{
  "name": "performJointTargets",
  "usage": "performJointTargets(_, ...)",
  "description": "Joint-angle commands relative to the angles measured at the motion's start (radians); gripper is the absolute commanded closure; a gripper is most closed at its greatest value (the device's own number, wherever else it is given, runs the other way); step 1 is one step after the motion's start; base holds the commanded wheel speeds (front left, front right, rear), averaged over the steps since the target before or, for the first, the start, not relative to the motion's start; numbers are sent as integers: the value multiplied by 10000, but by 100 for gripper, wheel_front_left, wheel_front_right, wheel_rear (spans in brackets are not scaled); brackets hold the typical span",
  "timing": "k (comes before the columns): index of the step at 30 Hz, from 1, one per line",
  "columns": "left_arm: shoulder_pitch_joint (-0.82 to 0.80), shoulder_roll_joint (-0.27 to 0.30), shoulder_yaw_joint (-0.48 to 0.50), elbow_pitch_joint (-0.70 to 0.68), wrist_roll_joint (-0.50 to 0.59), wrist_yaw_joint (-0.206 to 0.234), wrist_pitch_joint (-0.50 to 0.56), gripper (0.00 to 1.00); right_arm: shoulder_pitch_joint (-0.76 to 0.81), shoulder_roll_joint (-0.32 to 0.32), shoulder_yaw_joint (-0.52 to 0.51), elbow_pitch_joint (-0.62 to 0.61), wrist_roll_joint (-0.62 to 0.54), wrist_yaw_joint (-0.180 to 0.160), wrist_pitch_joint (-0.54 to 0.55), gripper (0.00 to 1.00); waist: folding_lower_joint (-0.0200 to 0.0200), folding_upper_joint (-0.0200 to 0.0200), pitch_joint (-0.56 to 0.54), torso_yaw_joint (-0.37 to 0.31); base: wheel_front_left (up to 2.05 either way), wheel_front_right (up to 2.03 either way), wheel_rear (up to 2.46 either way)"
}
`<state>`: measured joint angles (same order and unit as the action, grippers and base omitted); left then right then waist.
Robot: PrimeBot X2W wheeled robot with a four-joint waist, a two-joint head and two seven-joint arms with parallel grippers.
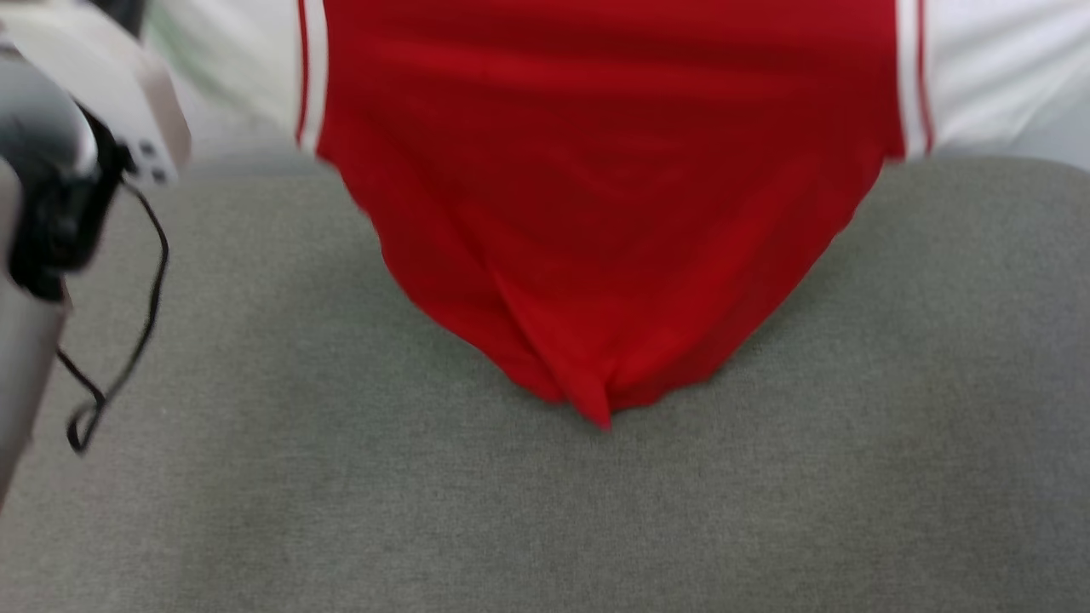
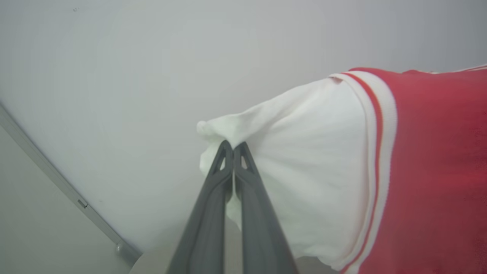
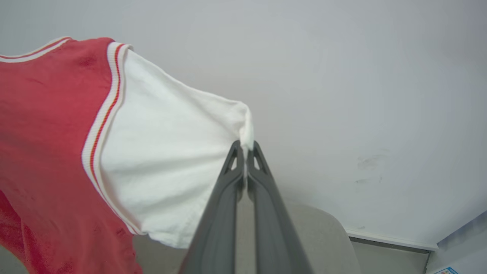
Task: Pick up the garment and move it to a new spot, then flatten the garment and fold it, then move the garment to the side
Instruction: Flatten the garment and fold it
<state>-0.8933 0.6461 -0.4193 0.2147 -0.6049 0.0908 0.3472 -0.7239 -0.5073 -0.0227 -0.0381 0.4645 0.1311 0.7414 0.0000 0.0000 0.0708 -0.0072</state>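
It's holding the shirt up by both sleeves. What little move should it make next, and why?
Probably lower both arms together, drawing the shirt across the grey surface so it lies flat. The left end effector and right end effector each pinch a white sleeve, the shirt hangs spread between them, and its bottom edge sags to a point near the surface.

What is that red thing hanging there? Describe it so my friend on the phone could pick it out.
Above the wide grey fabric surface hangs the garment, stretched between the left claw and right claw. It is the one bright red cloth, with white sleeves edged in red-and-white stripes, its hem drooping to a point.
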Motion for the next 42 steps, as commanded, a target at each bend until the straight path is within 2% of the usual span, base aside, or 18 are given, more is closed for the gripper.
performJointTargets(1,-531,-110,93,24,109,137,-85,100,-766,-125,3,210,19,-7,-185,100,0,0,371,-98,0,0,0)
performJointTargets(6,-2190,-343,195,585,752,651,-387,100,-3072,-169,400,1287,157,-7,-739,100,0,0,1380,-287,0,0,0)
performJointTargets(9,-3157,-532,215,1046,1073,790,-723,100,-4401,-145,758,2135,127,-8,-1361,100,0,0,2133,-497,0,0,0)
performJointTargets(17,-5620,-785,357,2215,1659,800,-1896,100,-7404,166,1361,4405,109,-10,-3785,100,0,0,4025,-1011,0,0,0)
performJointTargets(23,-7155,-755,555,2615,1915,794,-2617,100,-9208,409,1826,5777,-44,-9,-5533,100,0,0,5177,-1344,0,0,0)
performJointTargets(28,-7888,-770,523,2601,2077,827,-2789,100,-10151,457,2484,6520,158,-9,-6542,100,0,0,5824,-1481,0,0,0)
performJointTargets(30,-7963,-828,539,2512,2076,902,-2841,100,-10348,541,2773,6699,566,-9,-6707,100,0,0,6050,-1505,0,0,0)
performJointTargets(38,-7386,-1087,785,2264,1669,1190,-3191,100,-10590,188,4344,7105,1602,-9,-7188,100,0,0,6748,-1499,0,0,0)
performJointTargets(42,-6893,-1202,940,2317,1377,1148,-3590,100,-10447,104,4946,7337,2102,-9,-7381,100,0,0,6808,-1416,0,0,0)
